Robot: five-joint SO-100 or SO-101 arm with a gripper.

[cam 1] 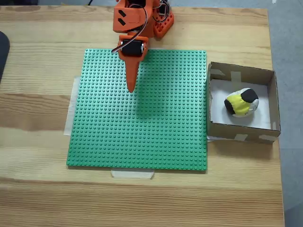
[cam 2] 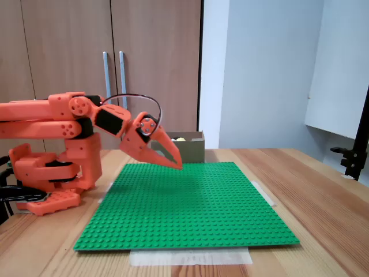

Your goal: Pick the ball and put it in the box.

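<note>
— Resting where, the ball [cam 1: 242, 103]?
— Inside the box [cam 1: 241, 73], on its white floor.
— And the hand [cam 1: 131, 88]?
— Closed and empty, hovering over the green studded plate [cam 1: 142, 137], well apart from the box.

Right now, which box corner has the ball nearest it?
In the top-down fixed view, the ball sits right of centre in the box, slightly nearer its upper-right corner; the left corners, beside the green baseplate, are farther.

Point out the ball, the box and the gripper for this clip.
ball [cam 1: 241, 103]: a fixed view from above, on its yellow patch.
box [cam 1: 241, 72]: same view, on its far cardboard wall.
gripper [cam 2: 177, 165]: a fixed view from the side, at the tips of its fingers.
</note>
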